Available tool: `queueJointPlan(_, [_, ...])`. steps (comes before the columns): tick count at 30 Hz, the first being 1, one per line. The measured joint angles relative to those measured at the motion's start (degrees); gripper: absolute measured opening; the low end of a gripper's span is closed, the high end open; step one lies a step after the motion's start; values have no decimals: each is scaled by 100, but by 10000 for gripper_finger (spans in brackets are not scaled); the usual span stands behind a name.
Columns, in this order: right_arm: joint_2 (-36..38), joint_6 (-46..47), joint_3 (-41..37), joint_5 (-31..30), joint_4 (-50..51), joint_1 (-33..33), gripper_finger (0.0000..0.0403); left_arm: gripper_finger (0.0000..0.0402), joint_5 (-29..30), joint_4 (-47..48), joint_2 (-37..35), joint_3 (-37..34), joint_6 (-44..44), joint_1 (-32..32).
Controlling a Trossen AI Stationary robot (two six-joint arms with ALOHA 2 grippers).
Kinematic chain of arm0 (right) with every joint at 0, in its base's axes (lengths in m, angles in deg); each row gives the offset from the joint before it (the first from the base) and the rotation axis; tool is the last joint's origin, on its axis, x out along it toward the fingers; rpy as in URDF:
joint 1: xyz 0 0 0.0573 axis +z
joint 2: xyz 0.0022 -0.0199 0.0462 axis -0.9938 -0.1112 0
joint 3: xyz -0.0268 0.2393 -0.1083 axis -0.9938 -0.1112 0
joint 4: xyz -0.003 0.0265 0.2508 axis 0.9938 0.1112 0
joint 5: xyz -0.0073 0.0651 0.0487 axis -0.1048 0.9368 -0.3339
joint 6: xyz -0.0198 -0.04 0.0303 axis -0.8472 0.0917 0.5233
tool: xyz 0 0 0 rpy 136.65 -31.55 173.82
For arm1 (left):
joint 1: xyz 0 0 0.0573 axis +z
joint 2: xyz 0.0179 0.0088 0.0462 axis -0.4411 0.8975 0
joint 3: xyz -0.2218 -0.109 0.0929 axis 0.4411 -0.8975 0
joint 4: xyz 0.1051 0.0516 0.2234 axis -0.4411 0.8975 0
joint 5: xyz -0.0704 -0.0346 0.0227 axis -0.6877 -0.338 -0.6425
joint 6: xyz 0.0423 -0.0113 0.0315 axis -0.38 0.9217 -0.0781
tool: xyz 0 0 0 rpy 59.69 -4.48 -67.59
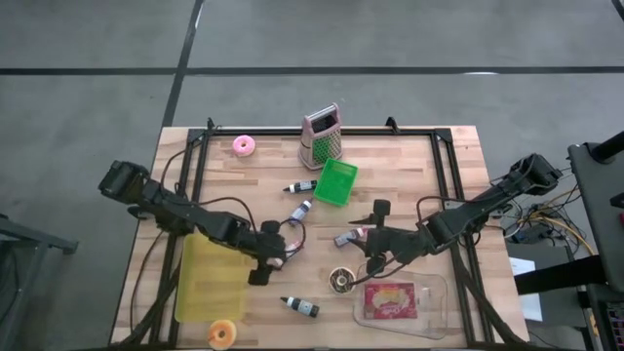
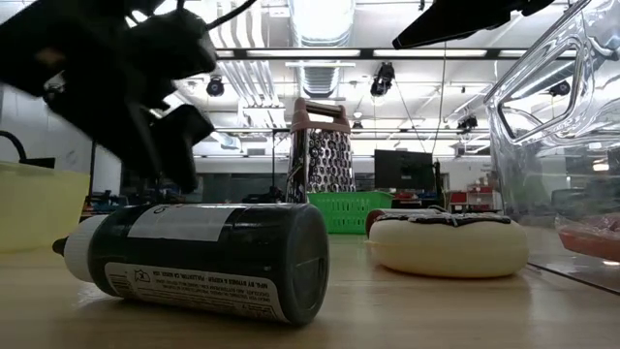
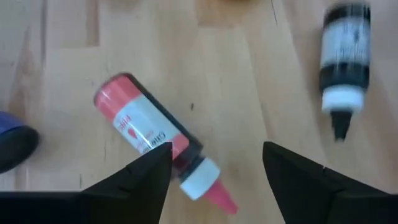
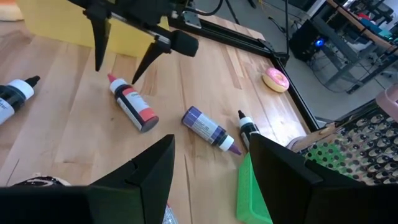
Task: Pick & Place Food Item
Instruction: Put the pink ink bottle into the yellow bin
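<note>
Red squeeze bottle with the white label and white cap (image 3: 149,134) looks like the food item in play here, though the task line doesn't say which one; it's lying on its side on the bare wood just beside the yellow plastic tray (image 1: 210,278), on the tray's side that faces the middle of the table, nozzle pointing toward the tray.

Left gripper (image 3: 217,152) hangs right over the cap end with its fingers spread wide and nothing between them; not touching the bottle as far as I can see. Right gripper (image 4: 211,142) sits well apart from the tray, out past the bottle, fingers parted and empty too; just waiting.

My read on doing this well: the fingers are lined up on the cap and nozzle, which is the skinny, slippery bit; I'd shift toward the labelled body so the pads straddle the fat middle, turn the wrist square across the bottle's length, then drop low before closing; it's round, so a lopsided pinch will probably roll it. The black-and-white bottle (image 3: 343,65) lies farther from the tray, clear of the fingers.
</note>
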Motion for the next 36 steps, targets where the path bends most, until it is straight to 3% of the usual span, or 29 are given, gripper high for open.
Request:
queueJointPlan(10, [0, 0, 0, 0, 0, 0, 203, 257, -19, -4, 226, 147, 1103, 45])
queueJointPlan(22, [0, -20, 0, 0, 11, 2, 203, 257, 524, 567, 670, 615, 708, 281])
queueJointPlan(36, [0, -35, 0, -2, 69, 1, 203, 257, 308, 614, 1461, 910, 606, 338])
